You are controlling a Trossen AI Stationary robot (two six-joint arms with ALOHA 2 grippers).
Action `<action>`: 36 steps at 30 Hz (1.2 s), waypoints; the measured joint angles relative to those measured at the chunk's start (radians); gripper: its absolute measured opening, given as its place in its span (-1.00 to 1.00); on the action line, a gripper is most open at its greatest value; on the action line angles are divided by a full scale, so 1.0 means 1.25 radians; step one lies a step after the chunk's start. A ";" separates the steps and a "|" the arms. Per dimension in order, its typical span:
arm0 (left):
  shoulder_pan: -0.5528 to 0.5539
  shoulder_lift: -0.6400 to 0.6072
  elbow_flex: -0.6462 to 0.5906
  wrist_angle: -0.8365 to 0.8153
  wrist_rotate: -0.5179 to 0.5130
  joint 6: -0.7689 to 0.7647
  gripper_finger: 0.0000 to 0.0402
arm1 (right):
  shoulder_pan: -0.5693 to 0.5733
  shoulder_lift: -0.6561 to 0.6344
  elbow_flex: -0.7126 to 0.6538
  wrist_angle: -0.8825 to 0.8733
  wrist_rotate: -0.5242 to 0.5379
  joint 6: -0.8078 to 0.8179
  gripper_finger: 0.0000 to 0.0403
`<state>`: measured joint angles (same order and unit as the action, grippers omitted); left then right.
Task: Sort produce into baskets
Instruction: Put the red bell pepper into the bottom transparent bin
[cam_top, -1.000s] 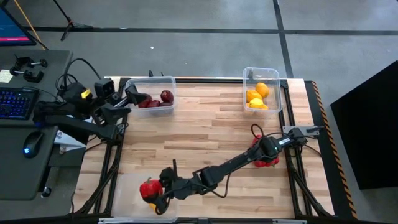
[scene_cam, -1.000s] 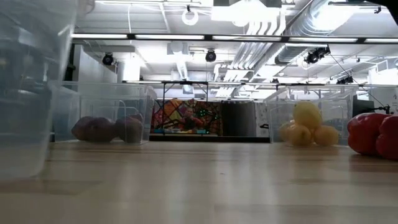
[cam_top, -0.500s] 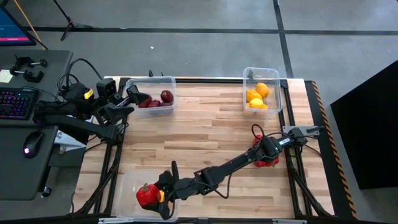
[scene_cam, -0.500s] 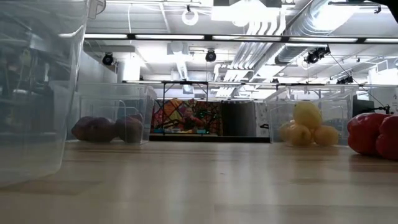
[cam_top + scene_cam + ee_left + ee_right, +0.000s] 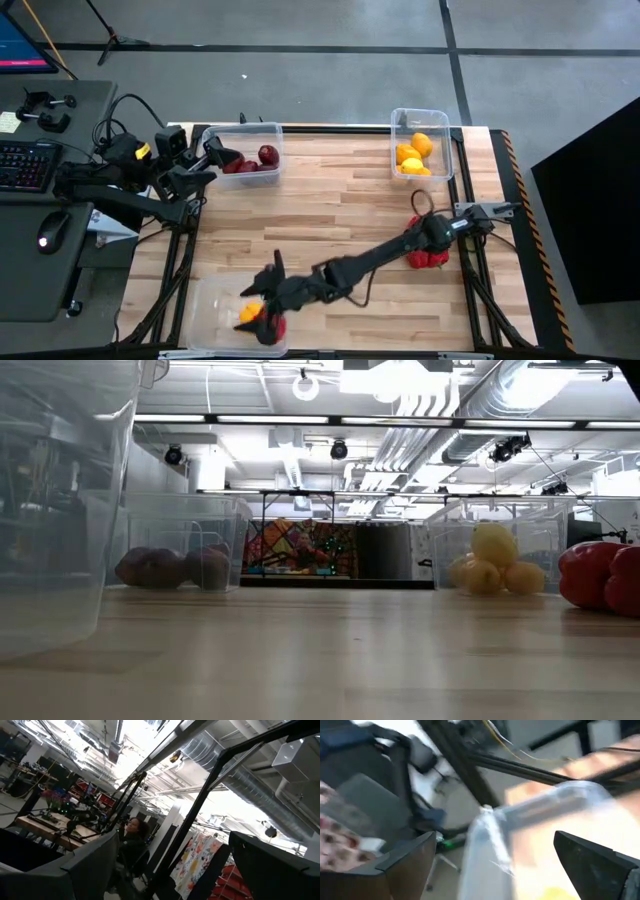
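the right gripper (image 5: pixel 258 305), fingers spread, hangs over the near-left basket (image 5: pixel 205 318) with a yellow and a red pepper (image 5: pixel 272 327) inside. the left gripper (image 5: pixel 212 152), spread, waits beside the far-left basket (image 5: pixel 245 129) of maroon fruits (image 5: pixel 267 155).

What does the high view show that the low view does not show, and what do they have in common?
Only the high view shows both arms: the right gripper over the near basket, where a yellow and red pepper lie, and the left gripper waiting by the maroon fruits' basket. Only the low view shows the room's ceiling lights. Both share the maroon fruits, the lemons and the red peppers on the table.
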<state>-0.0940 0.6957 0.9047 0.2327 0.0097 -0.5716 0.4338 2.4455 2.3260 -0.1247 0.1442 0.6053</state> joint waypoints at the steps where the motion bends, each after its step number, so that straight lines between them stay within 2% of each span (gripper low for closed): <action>1: 0.000 0.000 0.000 -0.002 0.000 0.000 0.82 | -0.004 -0.020 -0.006 -0.040 0.000 -0.002 0.96; 4: 0.000 0.000 0.000 -0.008 0.000 -0.001 0.82 | -0.010 -0.087 -0.006 -0.217 0.050 -0.050 0.96; 7: 0.001 0.000 0.000 -0.021 -0.005 -0.001 0.82 | 0.003 -0.151 -0.006 -0.432 0.190 -0.056 0.96; 9: 0.002 0.000 0.000 -0.033 -0.019 0.002 0.82 | 0.010 -0.188 -0.006 -0.592 0.294 -0.005 0.96; 11: 0.002 0.001 0.000 -0.037 -0.029 0.021 0.82 | 0.014 -0.220 -0.007 -0.793 0.397 0.098 0.96; 14: 0.002 0.001 0.000 -0.037 -0.047 0.054 0.82 | 0.026 -0.264 -0.014 -1.136 0.508 0.361 0.96; 15: 0.002 0.002 0.000 -0.037 -0.050 0.062 0.82 | 0.030 -0.273 -0.030 -1.181 0.529 0.456 0.96; 16: 0.003 0.002 0.000 -0.037 -0.058 0.071 0.82 | 0.032 -0.303 -0.077 -1.145 0.539 0.475 0.96; 18: 0.003 0.011 0.000 -0.039 -0.083 0.096 0.82 | 0.038 -0.381 -0.220 -1.064 0.511 0.471 0.96; 19: 0.003 0.019 0.000 -0.042 -0.100 0.110 0.82 | 0.033 -0.418 -0.287 -1.032 0.475 0.516 0.96; 22: 0.007 0.047 -0.001 -0.054 -0.127 0.129 0.82 | 0.035 -0.522 -0.512 -1.087 0.397 0.824 0.96; 24: 0.014 0.065 -0.001 -0.071 -0.111 0.143 0.82 | 0.047 -0.582 -0.649 -1.063 0.345 1.024 0.96; 27: 0.029 0.105 -0.001 -0.097 -0.068 0.172 0.82 | 0.059 -0.696 -0.809 -1.055 0.214 1.211 0.96; 31: 0.056 0.162 0.000 -0.107 -0.028 0.171 0.82 | 0.042 -0.806 -0.942 -1.024 0.125 1.254 0.96; 36: 0.101 0.223 -0.001 -0.107 0.049 0.153 0.82 | -0.011 -0.902 -1.009 -1.022 0.126 1.261 0.96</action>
<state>0.0323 0.9750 0.9039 0.0983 0.0705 -0.3808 0.4202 1.3179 1.0647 -1.4016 0.3020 2.1816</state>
